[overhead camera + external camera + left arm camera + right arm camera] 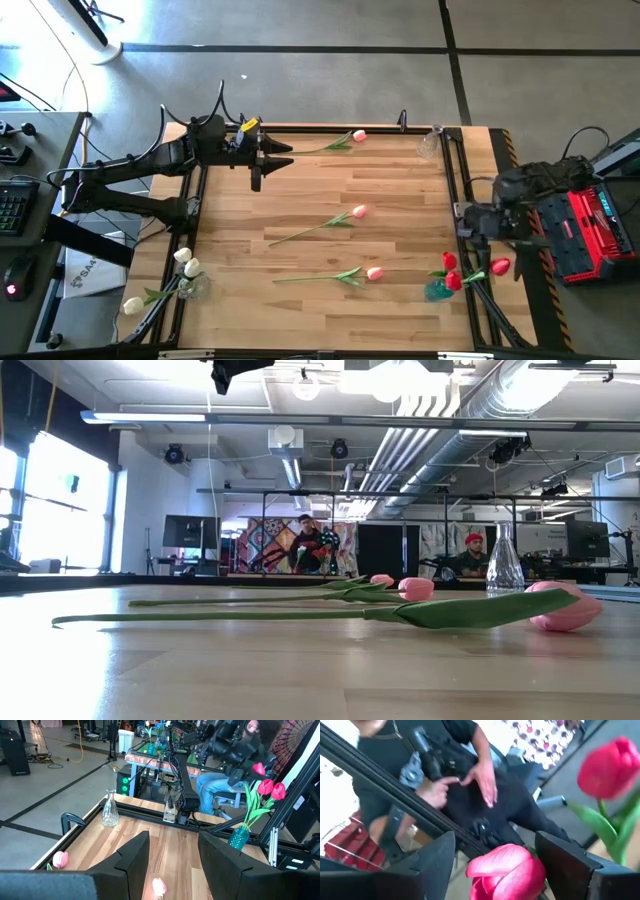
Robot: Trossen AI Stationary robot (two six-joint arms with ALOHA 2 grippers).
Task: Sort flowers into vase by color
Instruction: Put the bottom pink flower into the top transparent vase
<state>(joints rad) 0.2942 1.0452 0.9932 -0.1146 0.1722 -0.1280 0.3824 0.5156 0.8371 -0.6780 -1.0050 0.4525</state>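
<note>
The right end effector [495, 865] stands at about three o'clock on the light wooden counter [320, 190], just off its edge and above the teal glass vase [438, 290] at five o'clock. Its fingers are spread and released, and a red tulip head [505, 872] sits between them without being gripped. That vase holds the red artificial tulips [452, 272], which appear sorted. At seven o'clock a clear glass vase [194, 287] carries the cream-white tulips [185, 262], so that colour also looks done.

Three pink tulips remain lying flat on the counter: one near twelve o'clock [358, 135], one at the centre [358, 211] and one toward six o'clock [374, 272]. An empty clear glass vase [428, 146] stands at one o'clock, presumably meant for them. So roughly two colours are finished and the pink group is left.

The left end effector [258, 175] hangs over the counter at about eleven o'clock, pointing inward, fingers apart and empty, with the centre pink tulip ahead of it.
</note>
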